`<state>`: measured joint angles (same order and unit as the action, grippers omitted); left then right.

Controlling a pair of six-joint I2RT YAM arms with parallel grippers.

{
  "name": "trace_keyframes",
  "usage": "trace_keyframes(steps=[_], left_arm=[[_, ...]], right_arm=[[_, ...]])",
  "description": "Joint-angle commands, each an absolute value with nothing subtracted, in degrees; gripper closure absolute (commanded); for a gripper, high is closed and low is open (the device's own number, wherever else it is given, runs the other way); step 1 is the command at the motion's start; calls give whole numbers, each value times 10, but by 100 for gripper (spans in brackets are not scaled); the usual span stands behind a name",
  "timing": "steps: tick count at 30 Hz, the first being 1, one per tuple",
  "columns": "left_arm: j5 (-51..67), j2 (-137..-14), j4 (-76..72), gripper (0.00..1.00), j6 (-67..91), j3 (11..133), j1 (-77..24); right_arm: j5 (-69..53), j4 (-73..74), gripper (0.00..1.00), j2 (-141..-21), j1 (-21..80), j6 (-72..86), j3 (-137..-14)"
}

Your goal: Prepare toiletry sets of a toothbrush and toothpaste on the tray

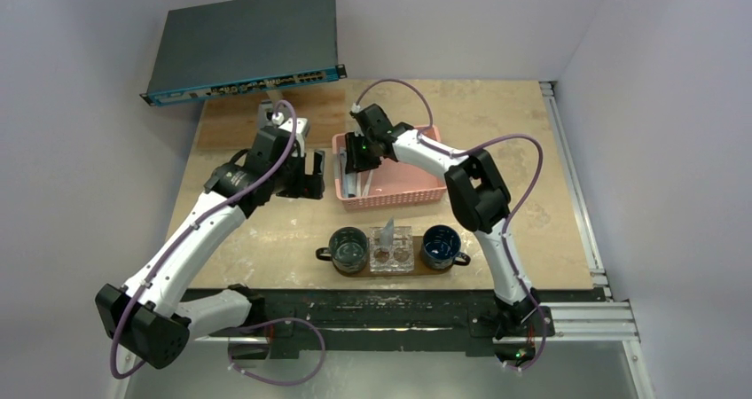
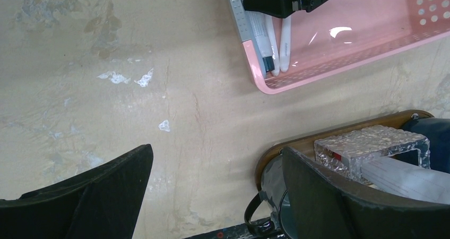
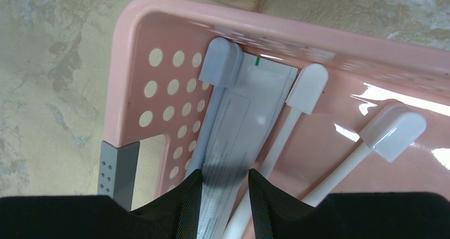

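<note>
Toothpaste tube [image 3: 239,122] lies along 9 o'clock wall of pink basket [image 3: 127,63] in top view. Right jaws straddle it, likely for lift-out toward tray [image 2: 350,127] at basket's 6 o'clock. Left jaws gape empty over tabletop [image 2: 106,63], out of the way.

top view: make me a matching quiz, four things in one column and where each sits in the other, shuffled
1 left gripper
2 right gripper
3 blue mugs
4 toothbrushes

a standing on the tray
b open, over the table
c lying loose in the pink basket
d down in the basket, fingers either side of a toothpaste tube

Pairs: 1-b, 2-d, 3-a, 4-c
</note>
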<state>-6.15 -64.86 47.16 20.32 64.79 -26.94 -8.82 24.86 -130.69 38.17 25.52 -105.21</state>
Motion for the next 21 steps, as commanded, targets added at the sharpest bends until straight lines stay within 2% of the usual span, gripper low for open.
trace_keyframes(steps=[1,15,18,21], left_arm=[[-57,-650,449,9,192,649,-262],[-51,-655,452,9,192,650,-260],[-49,-657,452,9,192,650,-259],[-49,-656,453,9,192,651,-259]], right_arm=[[-111,234,60,-1318,380,265,-1075],[-92,252,58,-1349,380,255,-1058],[-95,250,65,-1349,380,254,-1050],[-98,247,79,-1346,380,251,-1041]])
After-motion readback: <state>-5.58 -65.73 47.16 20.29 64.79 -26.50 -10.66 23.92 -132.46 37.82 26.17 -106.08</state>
